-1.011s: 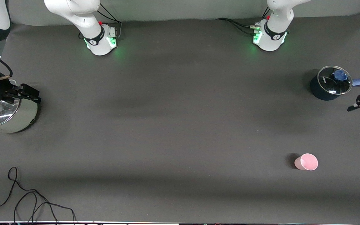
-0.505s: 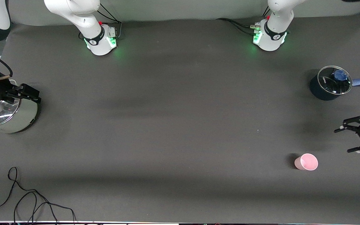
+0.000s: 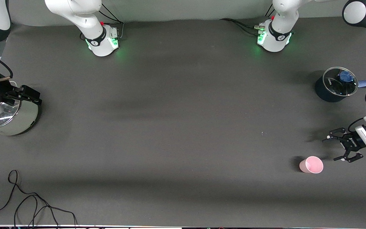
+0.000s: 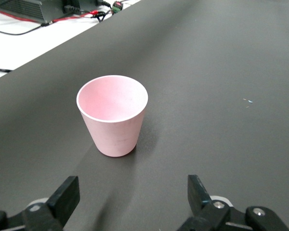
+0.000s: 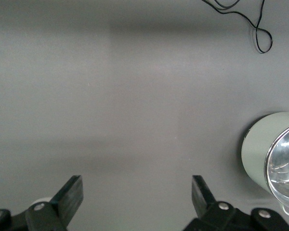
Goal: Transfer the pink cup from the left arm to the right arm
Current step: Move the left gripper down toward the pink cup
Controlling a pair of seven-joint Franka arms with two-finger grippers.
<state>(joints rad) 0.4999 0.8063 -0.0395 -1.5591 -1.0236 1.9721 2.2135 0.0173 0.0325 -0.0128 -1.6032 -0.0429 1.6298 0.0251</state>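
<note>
While the pink cup [image 3: 311, 165] stands upright and untouched on the counter [image 3: 183, 127] toward the left arm's end, I have the left claw [image 3: 337, 149] low just beside it, fingers spread wide and facing it. I judge this the approach before the first pickup. Next I must bring the fingers around the cup's wall and close gently. My right claw [image 3: 27, 95] waits, fingers apart, high over the counter beside the pale green pot [image 3: 17, 119].

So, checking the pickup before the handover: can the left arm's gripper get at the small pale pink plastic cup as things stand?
Probably yes: the left gripper is open beside the upright pink cup, nothing between them.
</note>
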